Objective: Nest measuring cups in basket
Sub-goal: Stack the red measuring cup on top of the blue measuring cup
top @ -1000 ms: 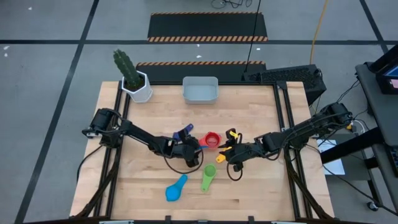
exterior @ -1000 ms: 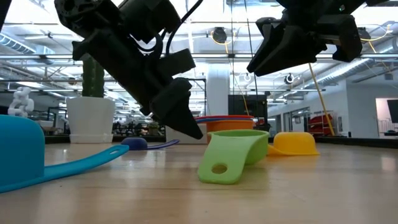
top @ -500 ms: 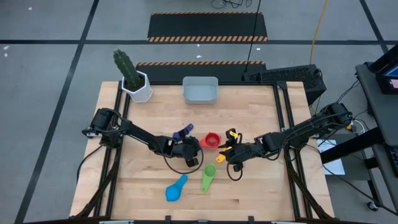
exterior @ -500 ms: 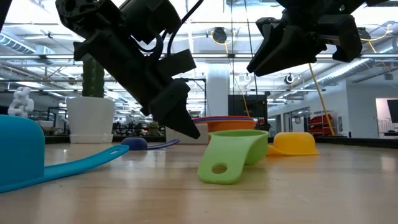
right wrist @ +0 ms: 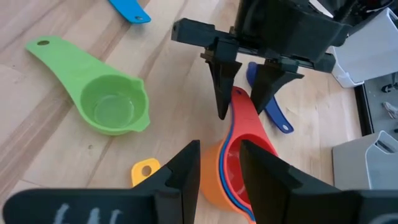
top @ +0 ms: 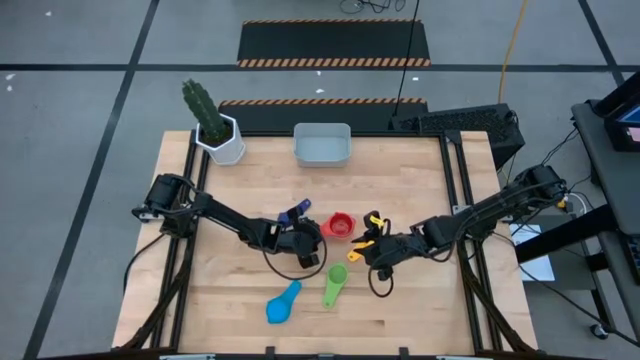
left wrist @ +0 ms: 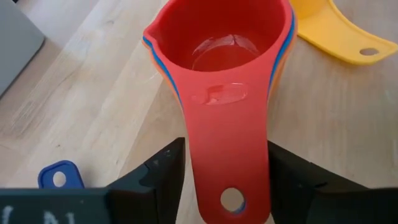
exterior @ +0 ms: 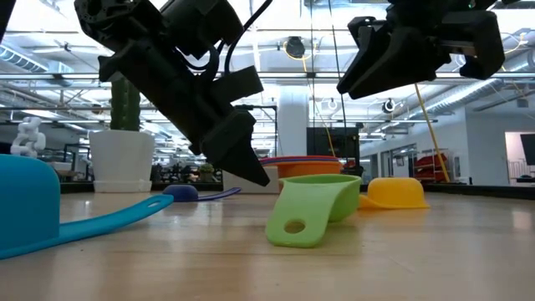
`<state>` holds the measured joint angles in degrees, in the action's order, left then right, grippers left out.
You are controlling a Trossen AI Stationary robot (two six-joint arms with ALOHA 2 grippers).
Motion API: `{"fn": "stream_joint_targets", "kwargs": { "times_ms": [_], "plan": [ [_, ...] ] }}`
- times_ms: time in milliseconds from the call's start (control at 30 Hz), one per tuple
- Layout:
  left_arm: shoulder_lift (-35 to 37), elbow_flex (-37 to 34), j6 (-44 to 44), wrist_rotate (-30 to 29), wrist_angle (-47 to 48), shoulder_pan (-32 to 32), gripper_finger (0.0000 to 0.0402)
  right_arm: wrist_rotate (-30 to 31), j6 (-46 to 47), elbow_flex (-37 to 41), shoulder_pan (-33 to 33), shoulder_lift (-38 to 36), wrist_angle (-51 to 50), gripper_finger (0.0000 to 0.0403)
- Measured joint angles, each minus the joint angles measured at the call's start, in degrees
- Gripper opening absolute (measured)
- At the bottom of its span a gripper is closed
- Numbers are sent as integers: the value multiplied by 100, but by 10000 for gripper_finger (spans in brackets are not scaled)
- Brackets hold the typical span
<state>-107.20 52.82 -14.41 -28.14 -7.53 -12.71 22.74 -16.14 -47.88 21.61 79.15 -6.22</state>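
Observation:
A stack of nested measuring cups (left wrist: pixel 224 43), red on top with blue and orange beneath, stands mid-table (top: pixel 341 225). My left gripper (left wrist: pixel 227 180) is open, one finger on each side of the red cup's handle (left wrist: pixel 227 143). My right gripper (right wrist: pixel 219 168) hangs open and empty above the stack's right side (top: pixel 368 250). A yellow cup (exterior: pixel 393 192) lies upside down beside the stack. The green cup (top: pixel 334 285), light blue cup (top: pixel 282 303) and dark blue cup (top: pixel 296 210) lie on the table. The basket (top: pixel 321 145) stands at the far edge. My left gripper has its fingers (right wrist: pixel 222 87) on either side of the red cup's handle (right wrist: pixel 242 102), near the handle's free end, slanting down from the table's left. I cannot tell whether they touch it. The red cup sits nested in the stack, which stands on the table.
A white hexagonal pot with a cactus (top: pixel 225 140) stands at the far left corner, left of the basket. Bare wood lies between the stack and the basket and along the near right of the table.

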Motion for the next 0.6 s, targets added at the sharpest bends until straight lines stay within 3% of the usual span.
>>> {"fn": "stream_joint_targets", "kwargs": {
  "times_ms": [200, 467, 600],
  "plan": [
    [0, 0, 56, 10, -2, 73, 200, 2, 29, 0, 70, 0, 1, 107],
    [0, 0, 74, 302, -6, 288, 139, -2, 182, 0, 80, 0, -1, 107],
    [0, 0, 52, 307, -6, 295, 145, -2, 192, 0, 80, 2, -2, 107]
  ]
}}
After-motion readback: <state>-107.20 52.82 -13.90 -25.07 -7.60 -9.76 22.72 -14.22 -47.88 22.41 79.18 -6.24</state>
